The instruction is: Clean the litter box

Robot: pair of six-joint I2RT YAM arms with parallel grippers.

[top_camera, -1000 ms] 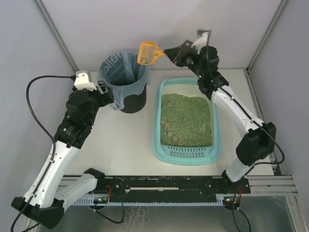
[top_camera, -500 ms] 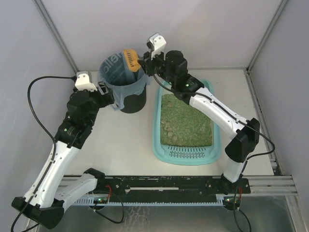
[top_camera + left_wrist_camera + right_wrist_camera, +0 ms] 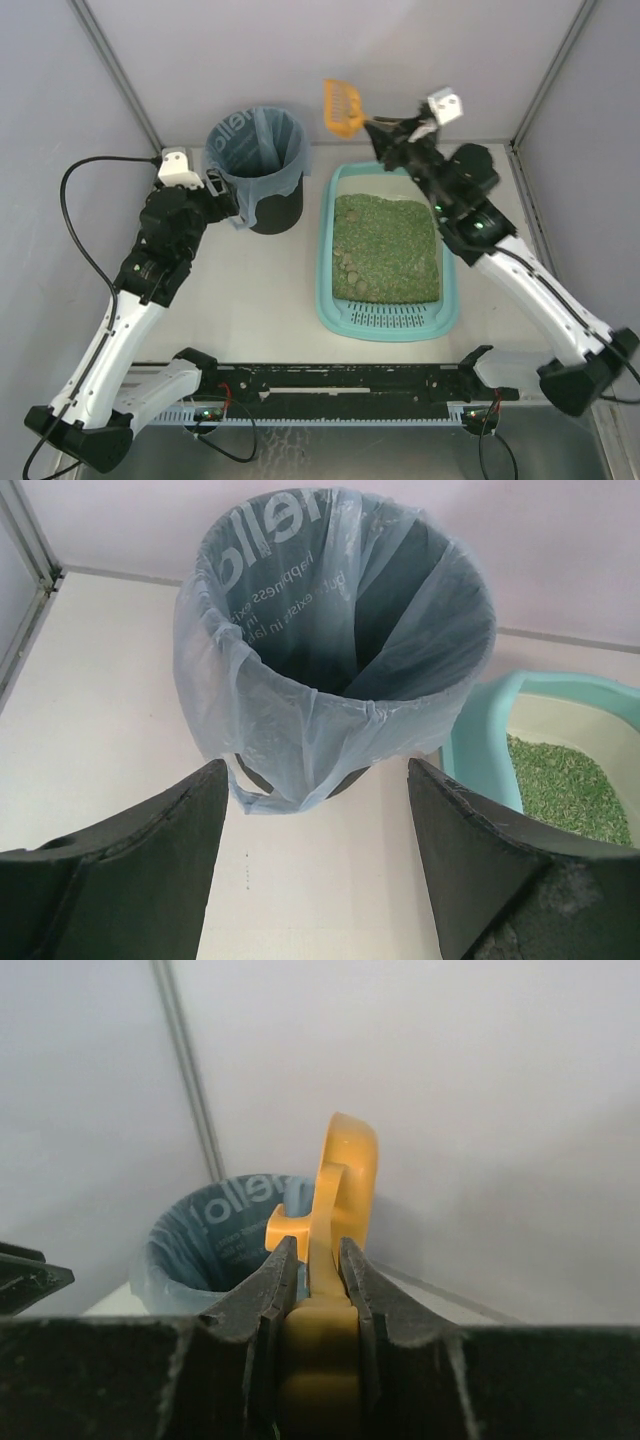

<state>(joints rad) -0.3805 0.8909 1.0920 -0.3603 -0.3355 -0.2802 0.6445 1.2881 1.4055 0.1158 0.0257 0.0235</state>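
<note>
Swinging back from the bin's (image 3: 255, 160) mouth, the right gripper (image 3: 380, 126) had carried the orange scoop (image 3: 342, 107) rightward. It hung raised by the far left corner of the litter box (image 3: 326, 285). That box, a light-teal tray of green granules with a slotted grille at its near end, lay on the table (image 3: 250, 290) just right of the bin. The right jaws pinched the scoop's handle; the left gripper (image 3: 315, 770) stood spread, facing the bin. One box, one scoop, one bin, two grippers.

left gripper (image 3: 316, 770) spread wide — arm bent, right gripper (image 3: 317, 1255) raised, clamping scoop (image 3: 345, 1180)
</note>
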